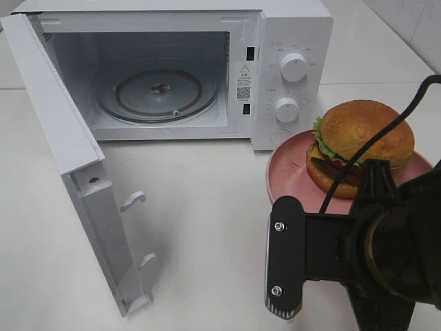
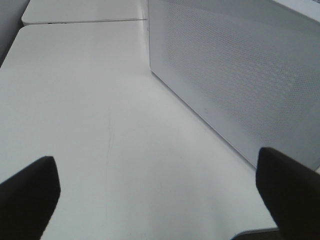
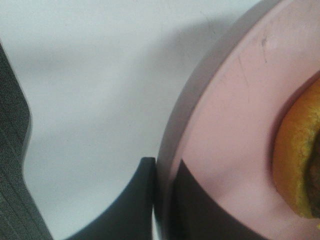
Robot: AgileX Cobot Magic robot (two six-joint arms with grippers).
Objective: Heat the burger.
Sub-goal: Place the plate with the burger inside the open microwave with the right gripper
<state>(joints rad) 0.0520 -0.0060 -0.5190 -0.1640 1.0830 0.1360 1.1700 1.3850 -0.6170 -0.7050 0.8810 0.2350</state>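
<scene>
Right hand (image 3: 162, 170) pinches the rim of the pink plate (image 3: 225, 125), burger (image 3: 297, 160) just beyond. Left hand (image 2: 157, 189) gapes empty beside the microwave door (image 2: 240, 75).

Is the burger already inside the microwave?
No, the burger sits on the pink plate beside the microwave, whose open cavity holds only the glass turntable.
</scene>
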